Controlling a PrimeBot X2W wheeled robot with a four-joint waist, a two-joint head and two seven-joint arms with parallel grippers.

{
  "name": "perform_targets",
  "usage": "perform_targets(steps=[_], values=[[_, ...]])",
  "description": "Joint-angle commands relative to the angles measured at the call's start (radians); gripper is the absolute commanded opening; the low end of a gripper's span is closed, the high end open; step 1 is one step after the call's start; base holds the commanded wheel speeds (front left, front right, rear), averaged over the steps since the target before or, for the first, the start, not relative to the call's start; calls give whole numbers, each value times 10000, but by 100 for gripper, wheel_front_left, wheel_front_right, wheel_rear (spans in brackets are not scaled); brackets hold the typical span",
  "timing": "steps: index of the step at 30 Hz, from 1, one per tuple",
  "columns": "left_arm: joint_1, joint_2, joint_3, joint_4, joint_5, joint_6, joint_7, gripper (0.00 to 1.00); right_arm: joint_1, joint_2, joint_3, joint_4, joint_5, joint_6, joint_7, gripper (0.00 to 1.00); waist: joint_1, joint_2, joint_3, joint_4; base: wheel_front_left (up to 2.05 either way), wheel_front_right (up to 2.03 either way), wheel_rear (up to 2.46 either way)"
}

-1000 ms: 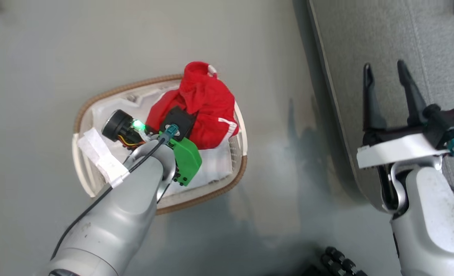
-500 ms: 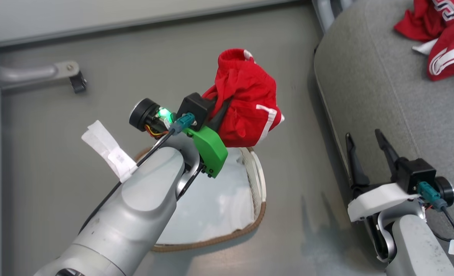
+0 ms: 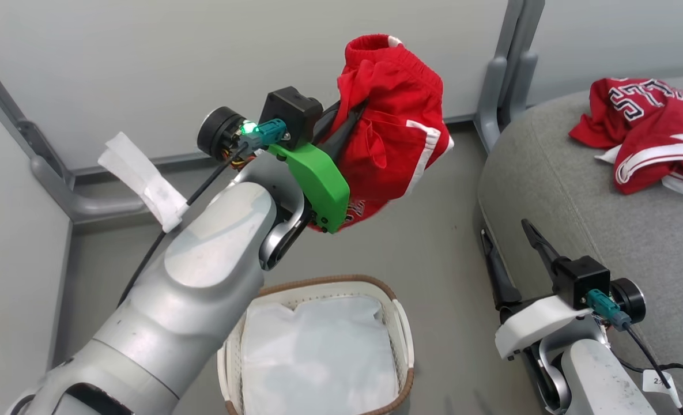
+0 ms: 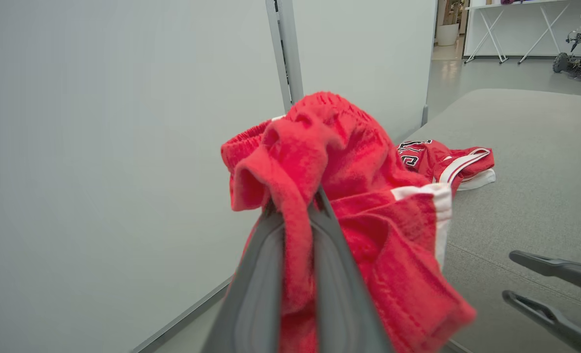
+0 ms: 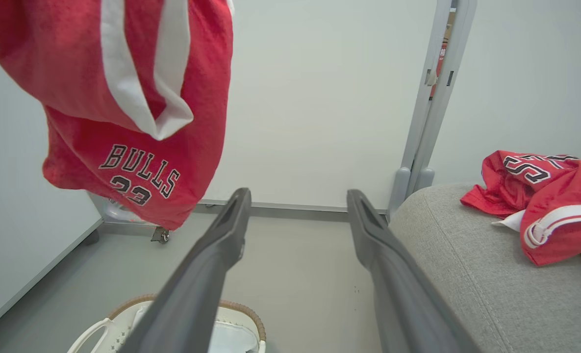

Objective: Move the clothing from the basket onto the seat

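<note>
Left tool [image 4: 292, 211] pinches the red shorts [image 3: 399, 104] high above the basket [image 3: 318, 282]; right tool [image 3: 504, 227] stands open.

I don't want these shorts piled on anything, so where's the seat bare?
The seat is bare from its rounded near edge up to the numbered red garment, which crowds its far right part. The open right gripper stands by that edge; the left gripper grips the shorts.

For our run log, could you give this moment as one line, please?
left tool: shut on red shorts, clear of basket | right tool: open, empty | seat: red garment on it | basket: white liner inside
</note>
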Motion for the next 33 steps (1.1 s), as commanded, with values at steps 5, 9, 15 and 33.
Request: perform_targets(steps=[5, 9, 15, 33], values=[[-178, 355, -2, -468, -437, -23, 222, 0, -230, -42, 411, 29, 105, -12, -52, 100, 1, -1, -525, 112, 0, 0, 0], [-212, 512, 71, -757, -571, -23, 358, 0, -489, -42, 807, 0, 124, -11, -52, 100, 1, -1, -550, 102, 0, 0, 0], [-294, 675, 122, -1192, -666, 90, 542, 0, -1058, -40, 1660, -9, 403, -11, -52, 100, 1, -1, -539, 100, 0, 0, 0], [257, 1046, 205, -1971, -1012, 434, 804, 0, -2204, -42, 2583, -1201, 745, -11, -51, 100, 1, -1, -556, -44, 0, 0, 0]])
